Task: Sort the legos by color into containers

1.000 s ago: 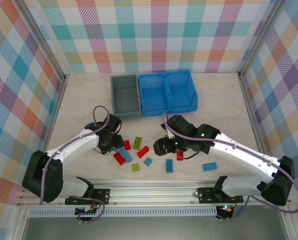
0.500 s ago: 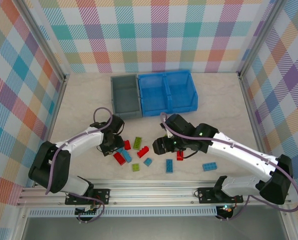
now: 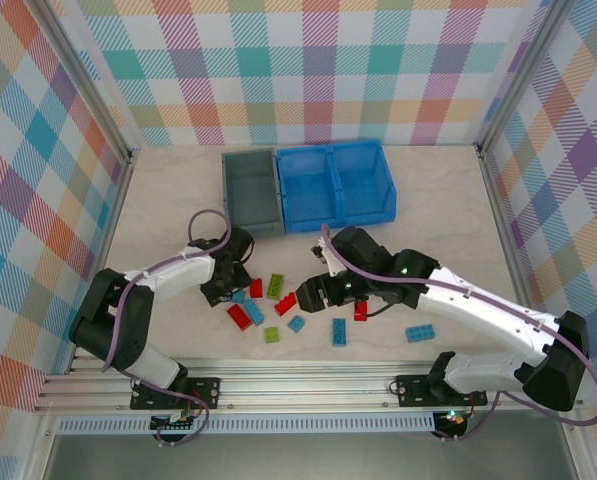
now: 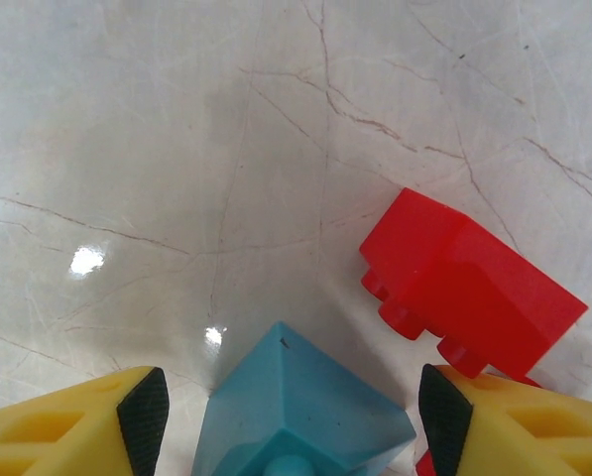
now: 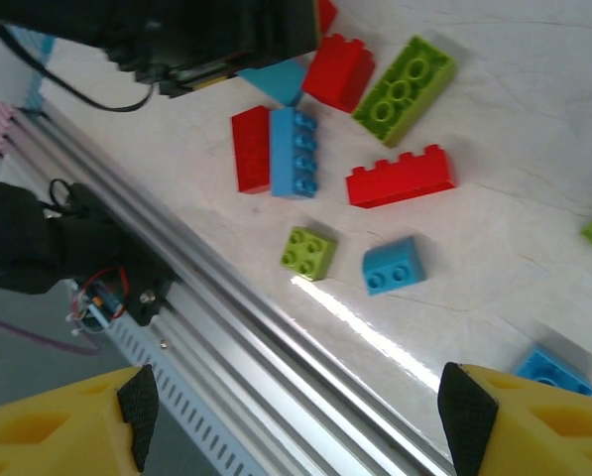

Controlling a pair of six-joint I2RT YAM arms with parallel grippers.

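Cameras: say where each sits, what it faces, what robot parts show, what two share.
Top external: above, behind; faces down on table, grey bin, blue bin; left arm, right arm.
Left wrist: low over table; faces blue brick between left fingers, red brick beside.
Right wrist: higher; faces legos, near rail; right fingers.
Shared: both wrists see that blue brick, red brick.

No legible writing in any view: no text, label, brand mark, number or sign can be read. The stud tops of the lime green studded plastic brick [image 5: 405, 89] in the right wrist view are too small and blurred to read.
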